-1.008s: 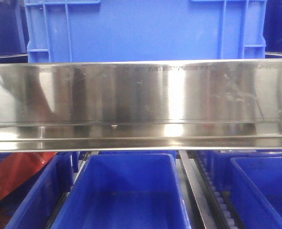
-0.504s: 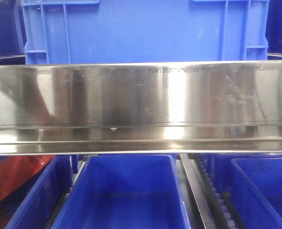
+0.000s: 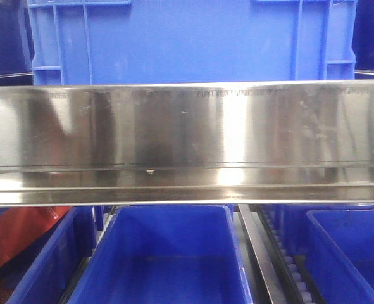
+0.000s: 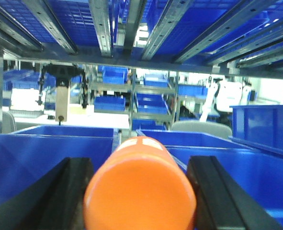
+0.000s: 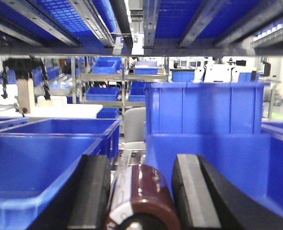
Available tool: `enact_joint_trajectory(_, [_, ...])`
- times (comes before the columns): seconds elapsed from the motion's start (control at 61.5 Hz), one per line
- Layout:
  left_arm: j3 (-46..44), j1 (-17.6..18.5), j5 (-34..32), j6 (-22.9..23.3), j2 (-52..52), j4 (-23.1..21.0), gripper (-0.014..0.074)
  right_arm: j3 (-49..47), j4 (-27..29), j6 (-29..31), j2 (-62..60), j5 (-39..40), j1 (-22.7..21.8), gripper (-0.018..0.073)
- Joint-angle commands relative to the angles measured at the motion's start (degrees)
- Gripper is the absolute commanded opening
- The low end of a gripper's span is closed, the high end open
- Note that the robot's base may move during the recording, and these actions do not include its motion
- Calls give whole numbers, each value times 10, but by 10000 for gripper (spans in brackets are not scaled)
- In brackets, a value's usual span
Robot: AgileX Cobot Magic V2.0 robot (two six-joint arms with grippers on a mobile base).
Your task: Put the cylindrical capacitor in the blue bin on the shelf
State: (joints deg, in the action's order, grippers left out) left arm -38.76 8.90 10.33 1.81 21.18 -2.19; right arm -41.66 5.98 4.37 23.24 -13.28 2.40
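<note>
left claw (image 4: 141, 168): clamped on orange cylinder (image 4: 140, 191)
right claw (image 5: 142, 188): clamped on dark-red capacitor (image 5: 143, 203)
shelf rail (image 3: 187, 139): spanned across front view; blue bin (image 3: 168, 253) seen below

Front camera sits close against the shelf (image 3: 187, 136); both wrist cameras look level across its bins (image 4: 45, 153).

The shelf (image 3: 187, 142) is fronted across mid frame in bright stainless steel, mirror-glossy, with fine scratches and scuffs. The blue bins (image 3: 168, 253) below and the ribbed crate (image 3: 193, 41) above are smooth moulded plastic with a dull sheen. The orange cylinder (image 4: 140, 191) looks smooth and softly glossy. The dark brown capacitor (image 5: 141, 191) wears a shiny sleeve. The fingers (image 4: 72, 191) of the left gripper (image 4: 141, 160) and of the right gripper (image 5: 142, 165) are matt black.
</note>
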Motion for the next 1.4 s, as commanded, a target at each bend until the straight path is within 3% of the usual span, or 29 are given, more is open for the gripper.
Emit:
enact_joint_trajectory(0.0, [-47, 1, 16, 0, 56, -3, -111, -51, -7, 17, 53, -6, 1, -163])
enact_joint_trajectory(0.244, [-185, 16, 24, -1, 227, -3, -111, -175, -7, 17, 216, -5, 31, -163])
enact_joint_trajectory(0.423, [-263, 91, 21, -1, 331, -3, -111, -242, -7, 17, 327, 24, 114, -163])
enact_joint_trajectory(0.683, [-323, 214, -73, -1, 466, -2, -111, -295, -7, 17, 458, 90, 212, -163])
enact_joint_trajectory(0.813, [-335, 251, -132, -1, 537, -1, -111, -297, -7, 17, 508, 114, 237, -163])
enact_joint_trajectory(0.943, [-335, 268, -147, -1, 588, -1, -111, -297, -7, 17, 537, 113, 241, -160])
enact_joint_trajectory(1.008, [-335, 275, -147, -1, 604, -1, -94, -297, -7, 17, 545, 111, 241, -111])
enact_joint_trajectory(1.057, [-335, 278, -147, -1, 611, -1, -53, -297, -7, 17, 548, 107, 241, -31])
enact_joint_trajectory(1.138, [-335, 284, -148, -1, 617, -1, 93, -297, -6, 17, 549, 100, 241, 140])
enact_joint_trajectory(1.22, [-335, 285, -148, -1, 617, -1, 281, -297, 3, 17, 549, 101, 241, 314])
enact_joint_trajectory(1.317, [-335, 285, -145, -1, 617, -1, 596, -297, 3, 17, 549, 101, 241, 430])
enact_joint_trajectory(1.333, [-335, 285, -144, -1, 617, -1, 624, -297, 3, 17, 549, 101, 241, 435])
enact_joint_trajectory(1.382, [-335, 285, -143, -1, 617, -4, 593, -297, 3, 17, 548, 101, 241, 433])
